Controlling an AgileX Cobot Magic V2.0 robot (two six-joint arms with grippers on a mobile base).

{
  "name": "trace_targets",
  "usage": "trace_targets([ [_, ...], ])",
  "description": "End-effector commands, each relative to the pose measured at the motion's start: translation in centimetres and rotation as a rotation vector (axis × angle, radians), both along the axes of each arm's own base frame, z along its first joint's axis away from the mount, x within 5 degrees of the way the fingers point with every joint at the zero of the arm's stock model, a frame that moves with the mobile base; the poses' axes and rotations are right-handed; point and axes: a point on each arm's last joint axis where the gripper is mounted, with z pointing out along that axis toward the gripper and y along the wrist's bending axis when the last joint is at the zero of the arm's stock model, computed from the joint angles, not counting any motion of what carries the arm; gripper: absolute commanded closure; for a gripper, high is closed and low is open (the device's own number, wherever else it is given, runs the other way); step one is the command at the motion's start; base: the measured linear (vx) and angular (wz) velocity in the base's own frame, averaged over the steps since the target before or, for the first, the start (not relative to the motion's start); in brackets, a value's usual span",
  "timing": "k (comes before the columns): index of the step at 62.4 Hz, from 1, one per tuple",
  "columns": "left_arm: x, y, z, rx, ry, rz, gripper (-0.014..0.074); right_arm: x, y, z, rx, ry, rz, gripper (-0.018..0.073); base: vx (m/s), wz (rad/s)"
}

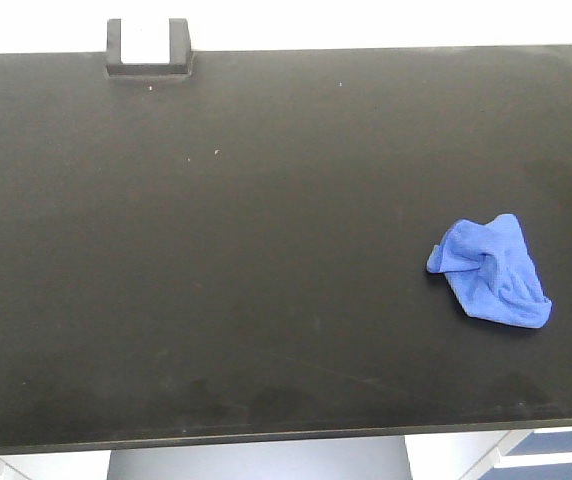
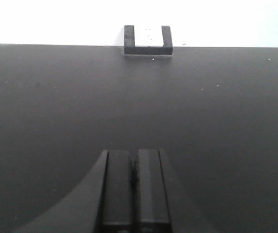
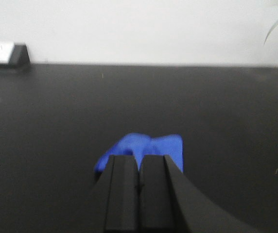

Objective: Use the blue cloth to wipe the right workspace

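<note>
The blue cloth (image 1: 491, 270) lies crumpled on the right part of the black table (image 1: 246, 260), with no gripper on it in the front view. In the right wrist view my right gripper (image 3: 139, 156) has its jaws pressed together and empty. The cloth (image 3: 170, 147) shows just beyond its tips on the table. In the left wrist view my left gripper (image 2: 134, 151) is shut and empty over bare black table. Neither gripper shows in the front view.
A small black holder with a white insert (image 1: 148, 50) sits at the table's back edge, left of centre. It also shows in the left wrist view (image 2: 147, 41) and the right wrist view (image 3: 3, 54). A white wall runs behind the table.
</note>
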Motion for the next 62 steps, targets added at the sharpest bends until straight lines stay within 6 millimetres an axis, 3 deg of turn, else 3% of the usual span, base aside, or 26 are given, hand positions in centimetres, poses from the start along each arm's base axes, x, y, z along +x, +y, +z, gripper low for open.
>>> trace_targets([
  [1, 0.1, -0.1, -0.2, -0.009, -0.066, -0.015, 0.0602, 0.3, -0.2, 0.2, 0.020, -0.102, -0.029, 0.0567, 0.00, 0.01],
  [9, 0.1, -0.1, -0.2, -0.009, -0.063, -0.014, 0.0602, 0.6, -0.3, -1.1, 0.019, -0.132, -0.040, 0.0567, 0.00, 0.00],
  [62, 0.1, -0.1, -0.2, -0.009, -0.063, -0.014, 0.0602, 0.5, -0.3, -0.9, -0.025, -0.152, -0.038, 0.0567, 0.00, 0.00],
])
